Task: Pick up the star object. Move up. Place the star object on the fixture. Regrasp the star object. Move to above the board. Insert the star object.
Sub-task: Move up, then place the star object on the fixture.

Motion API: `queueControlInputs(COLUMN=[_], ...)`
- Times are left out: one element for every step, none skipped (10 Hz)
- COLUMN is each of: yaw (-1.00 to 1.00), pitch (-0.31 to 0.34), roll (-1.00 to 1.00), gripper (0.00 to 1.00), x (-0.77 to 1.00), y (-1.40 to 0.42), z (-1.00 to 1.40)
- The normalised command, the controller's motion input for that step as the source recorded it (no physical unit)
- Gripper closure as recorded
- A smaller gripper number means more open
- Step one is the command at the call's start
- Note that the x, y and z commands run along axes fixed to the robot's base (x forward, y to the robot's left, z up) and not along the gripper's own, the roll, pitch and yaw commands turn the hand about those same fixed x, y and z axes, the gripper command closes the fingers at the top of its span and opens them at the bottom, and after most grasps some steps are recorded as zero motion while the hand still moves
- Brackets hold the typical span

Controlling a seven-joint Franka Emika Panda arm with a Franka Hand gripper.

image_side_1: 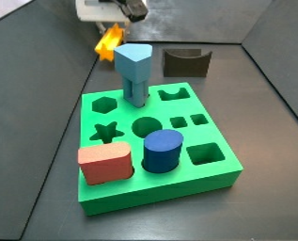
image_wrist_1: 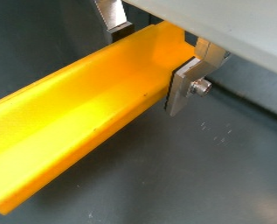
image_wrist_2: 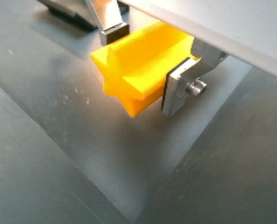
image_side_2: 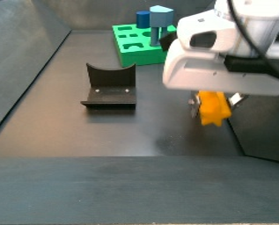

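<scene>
Here the pincer (image_wrist_2: 138,59) was clamped on the star object (image_wrist_2: 141,68), its silver fingers (image_wrist_1: 185,80) pressing both sides, holding the piece clear of the dark surface (image_side_2: 118,132). The fixture (image_side_2: 108,86) stood apart to one side, and the green board (image_side_1: 158,141) lay farther off.

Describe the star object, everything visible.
The star is a glossy orange-yellow plastic-looking prism, long, with ridged sides; its end face shows the notched star profile. The gripper is shut on it near one end, silver fingers pressing opposite sides. In both side views it hangs clear of the floor under the gripper, apart from the fixture and the board. Nothing else touches it.
</scene>
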Motion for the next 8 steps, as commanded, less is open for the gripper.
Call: queueControlInputs(yaw=[-0.03, 0.00, 0.00, 0.00, 0.00, -0.01, -0.01, -0.01], pitch=[0.059, 0.000, 0.002, 0.013, 0.021, 0.037, 0.043, 0.045], roll=[0.00, 0.00, 0.00, 0.00, 0.01, 0.01, 0.01, 0.02], gripper=[1.00, 1.00, 1.00, 1.00, 1.00, 1.00, 1.00, 1.00], x=[-0.02, 0.00, 0.00, -0.01, -0.01, -0.02, -0.02, -0.03], y=[0.02, 0.00, 0.00, 0.00, 0.00, 0.00, 0.00, 0.01], z=[0.25, 1.00, 1.00, 1.00, 1.00, 1.00, 1.00, 1.00])
